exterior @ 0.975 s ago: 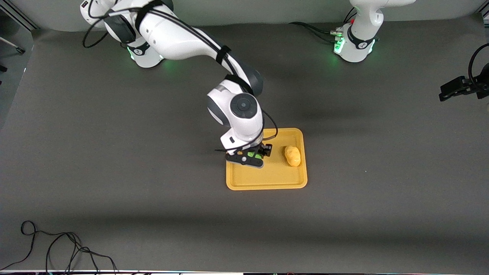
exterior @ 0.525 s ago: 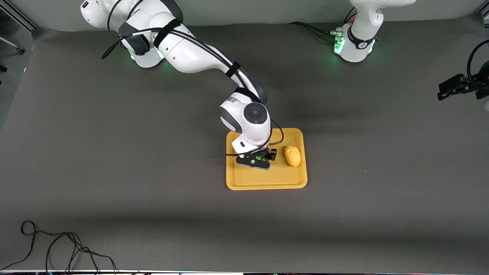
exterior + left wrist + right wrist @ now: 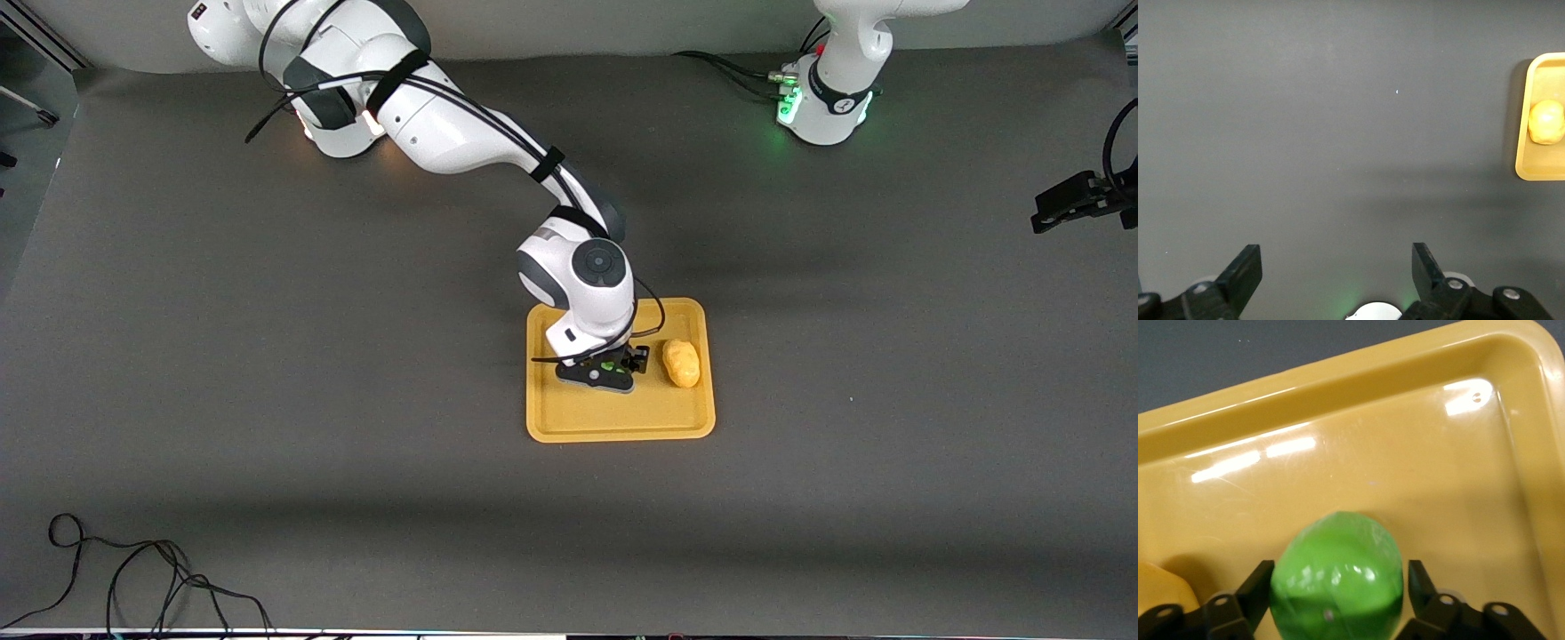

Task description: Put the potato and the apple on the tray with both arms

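Observation:
The yellow-orange tray (image 3: pixel 622 427) lies mid-table. The potato (image 3: pixel 682 363) rests on it toward the left arm's end. My right gripper (image 3: pixel 612 366) is low over the tray beside the potato, opening around the green apple (image 3: pixel 610 365). In the right wrist view the apple (image 3: pixel 1336 577) sits between the fingers (image 3: pixel 1258 587) just above the tray floor (image 3: pixel 1338 400), with the potato's edge (image 3: pixel 1158 590) beside it. My left gripper (image 3: pixel 1049 209) waits open and empty at the left arm's end of the table. Its wrist view shows the open gripper (image 3: pixel 1336 273), the tray rim (image 3: pixel 1531 175) and the potato (image 3: pixel 1546 121).
A loose black cable (image 3: pixel 133 578) lies on the grey mat near the front camera at the right arm's end. The two arm bases (image 3: pixel 822 107) stand along the table's back edge.
My right gripper has carried the apple a little toward the potato and lower over the tray. The left gripper shifted slightly at the table's end.

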`<action>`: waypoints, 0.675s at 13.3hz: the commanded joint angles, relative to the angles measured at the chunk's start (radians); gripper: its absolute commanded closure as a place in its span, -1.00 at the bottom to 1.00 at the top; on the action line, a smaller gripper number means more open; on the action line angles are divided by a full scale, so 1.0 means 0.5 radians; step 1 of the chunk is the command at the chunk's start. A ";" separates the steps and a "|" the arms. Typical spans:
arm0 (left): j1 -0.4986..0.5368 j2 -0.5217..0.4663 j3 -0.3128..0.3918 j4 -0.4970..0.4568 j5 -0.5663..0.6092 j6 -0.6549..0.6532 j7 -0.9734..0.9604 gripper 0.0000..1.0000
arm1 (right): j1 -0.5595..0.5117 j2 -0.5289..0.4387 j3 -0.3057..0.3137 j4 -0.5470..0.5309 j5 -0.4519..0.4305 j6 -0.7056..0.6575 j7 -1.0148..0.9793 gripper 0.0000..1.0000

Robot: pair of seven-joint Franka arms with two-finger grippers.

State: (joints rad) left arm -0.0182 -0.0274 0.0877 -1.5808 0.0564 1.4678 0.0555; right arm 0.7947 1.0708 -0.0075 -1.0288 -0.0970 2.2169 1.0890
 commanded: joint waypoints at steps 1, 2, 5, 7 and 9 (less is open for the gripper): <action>0.006 -0.016 0.012 0.026 -0.006 -0.027 0.045 -1.00 | 0.018 -0.018 -0.016 0.088 -0.042 -0.205 0.059 -1.00; 0.003 -0.016 0.009 0.029 0.010 -0.024 0.048 -1.00 | 0.018 -0.089 -0.010 0.088 -0.039 -0.303 0.050 -1.00; 0.000 -0.016 0.006 0.026 -0.008 -0.021 0.079 -1.00 | -0.006 -0.386 -0.013 0.085 -0.033 -0.693 -0.005 -1.00; 0.000 -0.013 0.006 0.026 -0.015 -0.015 0.085 -1.00 | -0.073 -0.588 -0.028 0.085 -0.021 -0.911 -0.110 -1.00; -0.003 0.015 0.006 0.063 -0.015 -0.033 0.064 -1.00 | -0.214 -0.782 -0.025 0.070 -0.009 -1.098 -0.348 -1.00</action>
State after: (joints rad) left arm -0.0166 -0.0270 0.0888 -1.5739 0.0563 1.4678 0.0815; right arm 0.7513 0.7787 -0.0270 -0.9458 -0.0988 1.7334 1.0175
